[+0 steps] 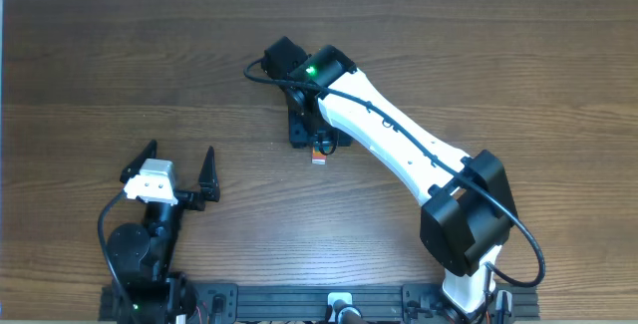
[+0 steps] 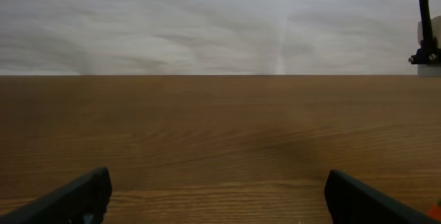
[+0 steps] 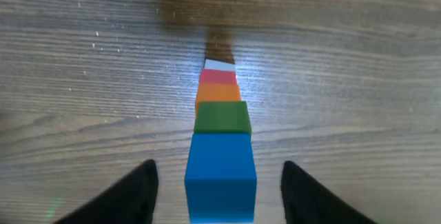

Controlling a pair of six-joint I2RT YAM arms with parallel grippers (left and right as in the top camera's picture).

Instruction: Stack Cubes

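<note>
Cubes [image 3: 220, 134] stand in a single column on the surface [image 1: 478, 55], near its middle. From the bottom up the column consists of a white cube [image 3: 220, 65], a red cube [image 3: 218, 77], an orange cube [image 3: 219, 93], a green cube [image 3: 222, 118] and a blue cube [image 3: 220, 176] on top. In the right wrist view the faces line up closely, with no clear overhang.

The right gripper [image 3: 219, 186] hovers over the column. Its fingers are spread, one on each side of the blue cube, with a gap showing on both sides. It holds nothing.

Judgement: stacking appears complete or nearly so. The remaining step is to draw the right gripper away without contact.

The left gripper [image 1: 179, 155] sits near its own base, well apart from the column, fingers spread and holding nothing. It does not obstruct.

Hazard: the column is tall and narrow and will probably tip at a light sideways touch. The fingers flanking the top cube are the nearest source of such a touch.
</note>
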